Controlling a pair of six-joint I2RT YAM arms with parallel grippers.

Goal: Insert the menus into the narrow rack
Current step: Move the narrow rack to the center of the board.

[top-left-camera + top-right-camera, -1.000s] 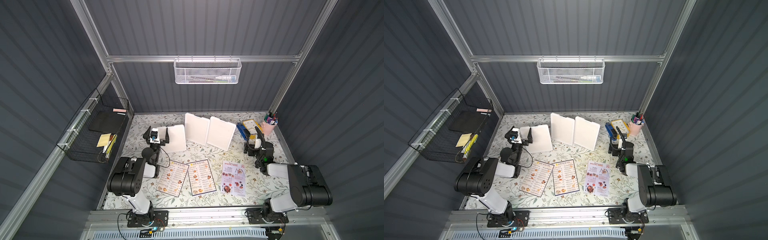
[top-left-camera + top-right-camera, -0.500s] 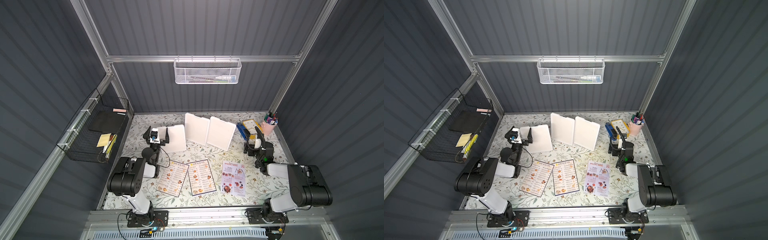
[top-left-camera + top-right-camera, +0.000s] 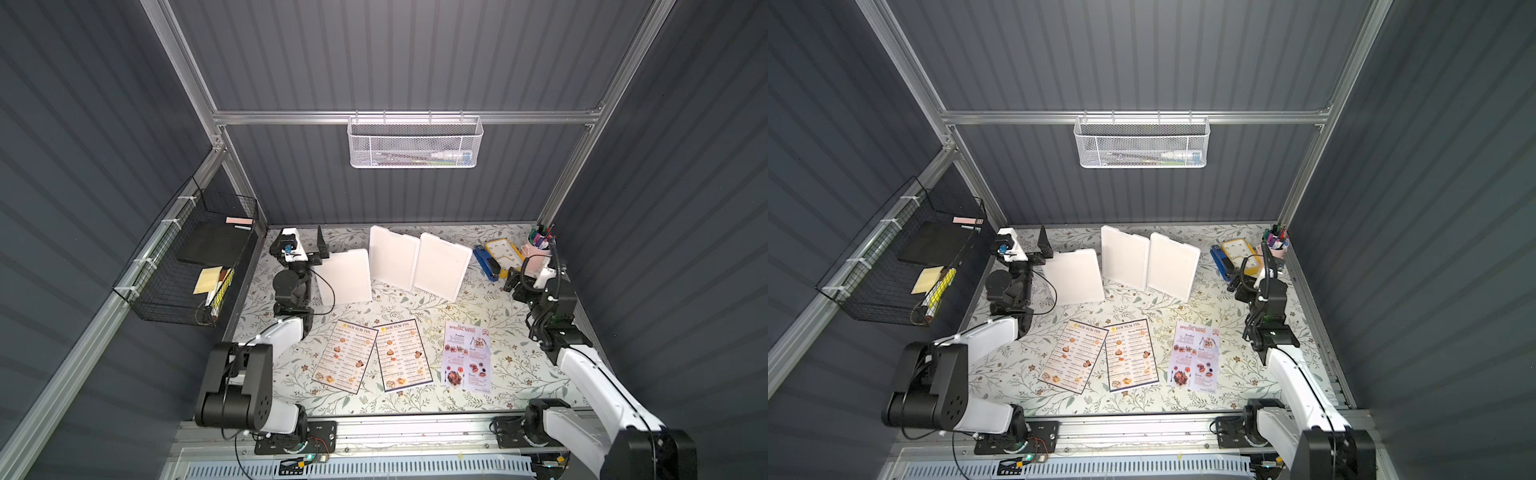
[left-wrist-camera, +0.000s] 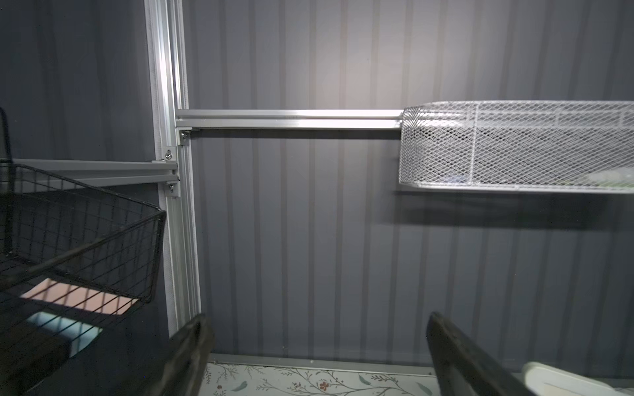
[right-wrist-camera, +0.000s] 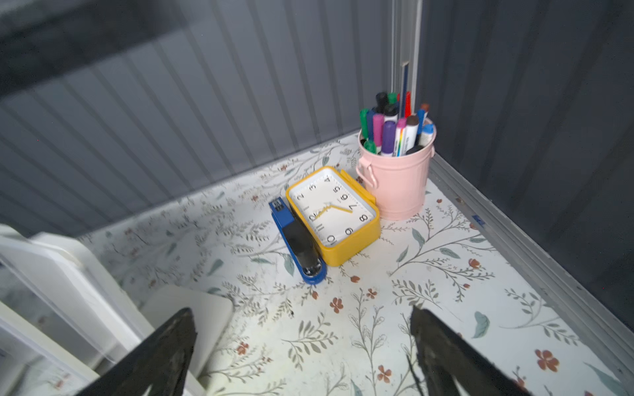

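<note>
While both arms reach in from the front of a floral-print tabletop (image 3: 519, 374) walled in dark grey ribbed panels (image 3: 395, 54), three printed menus (image 3: 403, 354) lie flat near its front edge. None is in the narrow white mesh rack (image 3: 413, 143) hanging from the rear aluminium rail (image 3: 291, 117).

From left: a black wire basket (image 3: 187, 266) hangs on the side wall. The left gripper (image 4: 317, 346), jaws spread wide and empty, faces the back wall. Three blank white flat holders (image 3: 392, 257) stand in a row.

In front of them, two black-bordered white menus (image 3: 344, 355) headed "DIM SUM INN" meet at their top corners. A pale lavender menu (image 3: 467, 357) titled "SPECIAL MENU" in red lies apart to their right. Bare cloth separates the menus from the holders.

At far right, a blue stapler (image 5: 298, 240), a yellow rectangular clock (image 5: 334, 212) and a pink bucket of markers (image 5: 399, 185) crowd the corner. The right gripper (image 5: 302, 329) faces them, likewise wide open and holding nothing.
</note>
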